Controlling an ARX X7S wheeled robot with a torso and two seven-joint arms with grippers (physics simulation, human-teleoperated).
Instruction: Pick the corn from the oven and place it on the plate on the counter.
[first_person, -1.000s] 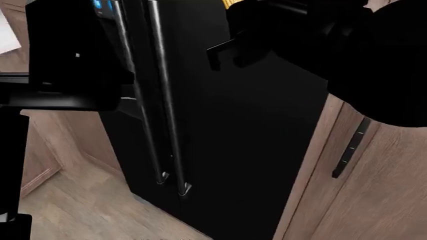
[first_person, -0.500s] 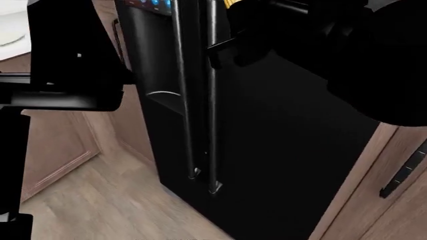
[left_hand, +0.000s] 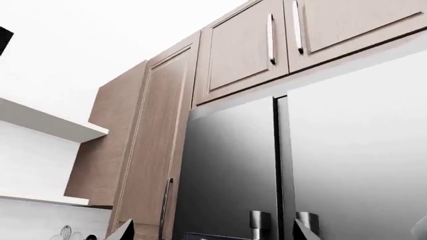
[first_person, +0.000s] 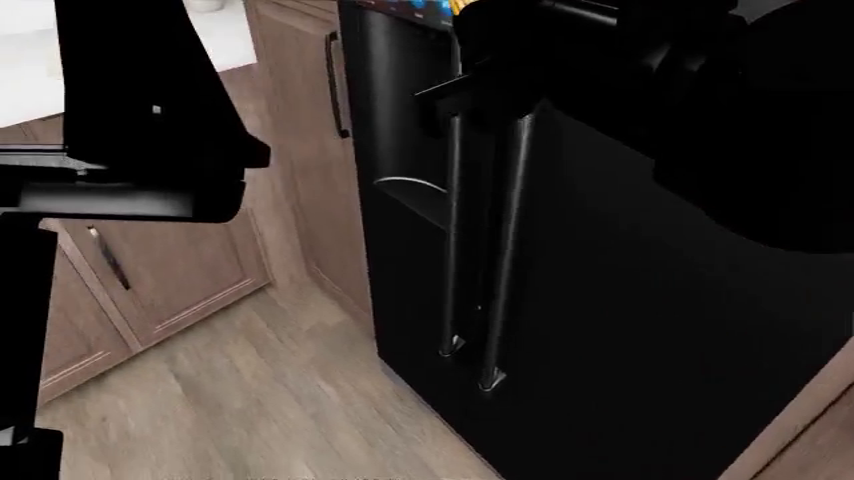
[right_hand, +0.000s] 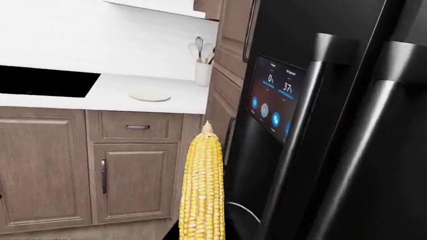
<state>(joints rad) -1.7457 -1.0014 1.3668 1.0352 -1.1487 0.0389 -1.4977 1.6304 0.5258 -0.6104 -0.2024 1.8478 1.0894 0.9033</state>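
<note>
The corn (right_hand: 201, 192) is out of the oven and carried by the right gripper (first_person: 461, 8). In the right wrist view the cob stands upright, pointed tip up, its lower end running off the frame edge where the jaws would be; nothing else supports it, so the right claw is judged closed on the corn, though the contact itself is not visible. In the head view only a sliver of yellow shows at the top edge, against the dark bulk of the right arm.

The fridge (first_person: 601, 300) serves as the landmark. The corn is held just beside the fridge's display panel (right_hand: 273, 102), clear of the door handles (first_person: 487, 230). The counter (right_hand: 133, 92) lies beyond the fridge's panel side, and the plate (right_hand: 149, 94) rests on it, near a white utensil holder (right_hand: 203, 72) that stands closer to the fridge. Corn and plate are well apart, so the transfer step is under way and placement is not yet done.

The upright hold probably keeps the cob clear of the fridge during travel. The next move calls for carrying it away from the fridge, over the counter, above the plate.

The left gripper (left_hand: 210, 235) faces up at the fridge top and wall cabinets (left_hand: 267, 40); only its fingertips (left_hand: 123, 231) show, set wide apart and empty.
</note>
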